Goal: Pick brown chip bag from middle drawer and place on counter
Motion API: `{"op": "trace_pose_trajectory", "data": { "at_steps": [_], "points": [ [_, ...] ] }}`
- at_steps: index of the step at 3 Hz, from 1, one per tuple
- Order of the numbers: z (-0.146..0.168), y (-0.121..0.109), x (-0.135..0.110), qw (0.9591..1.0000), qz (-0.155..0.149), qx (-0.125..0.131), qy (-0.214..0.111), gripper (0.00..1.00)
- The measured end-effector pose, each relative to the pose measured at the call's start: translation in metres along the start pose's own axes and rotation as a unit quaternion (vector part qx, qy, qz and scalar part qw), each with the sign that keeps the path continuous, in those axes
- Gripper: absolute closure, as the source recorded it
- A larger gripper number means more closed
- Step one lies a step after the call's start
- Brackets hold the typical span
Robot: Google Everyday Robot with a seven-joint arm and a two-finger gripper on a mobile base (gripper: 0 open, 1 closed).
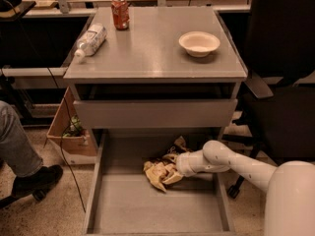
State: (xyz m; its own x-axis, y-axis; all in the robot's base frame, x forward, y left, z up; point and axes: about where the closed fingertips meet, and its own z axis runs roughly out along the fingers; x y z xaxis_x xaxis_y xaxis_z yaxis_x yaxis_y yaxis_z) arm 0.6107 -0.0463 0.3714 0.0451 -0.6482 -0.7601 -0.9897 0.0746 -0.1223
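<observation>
At lower centre, my pincer (173, 168) meets the brown chip bag (156, 174) in the pulled-out middle drawer (147, 211), grip impossible to tell, desk (152, 50) its destination.

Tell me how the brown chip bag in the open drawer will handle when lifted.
The brown chip bag looks crumpled and folded, so it will probably flop rather than stay stiff. Being thin wrinkled film, it is likely light for its bulk. With the gripper at one end, the free end may sag.
</observation>
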Motion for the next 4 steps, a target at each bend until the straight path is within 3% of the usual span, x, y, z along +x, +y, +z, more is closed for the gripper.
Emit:
{"op": "trace_pose_trajectory", "data": {
  "at_steps": [1, 2, 3, 4],
  "points": [
    [-0.004, -0.001, -0.005, 1.0, 0.0, 0.0, 0.0, 0.91],
    [-0.01, 0.0, -0.012, 1.0, -0.004, 0.0, 0.001, 1.0],
    [-0.042, 0.02, -0.051, 0.9988, -0.045, 0.004, 0.018, 1.0],
    [-0.104, 0.044, -0.105, 0.9907, -0.104, 0.052, 0.07, 1.0]
  ]
}}
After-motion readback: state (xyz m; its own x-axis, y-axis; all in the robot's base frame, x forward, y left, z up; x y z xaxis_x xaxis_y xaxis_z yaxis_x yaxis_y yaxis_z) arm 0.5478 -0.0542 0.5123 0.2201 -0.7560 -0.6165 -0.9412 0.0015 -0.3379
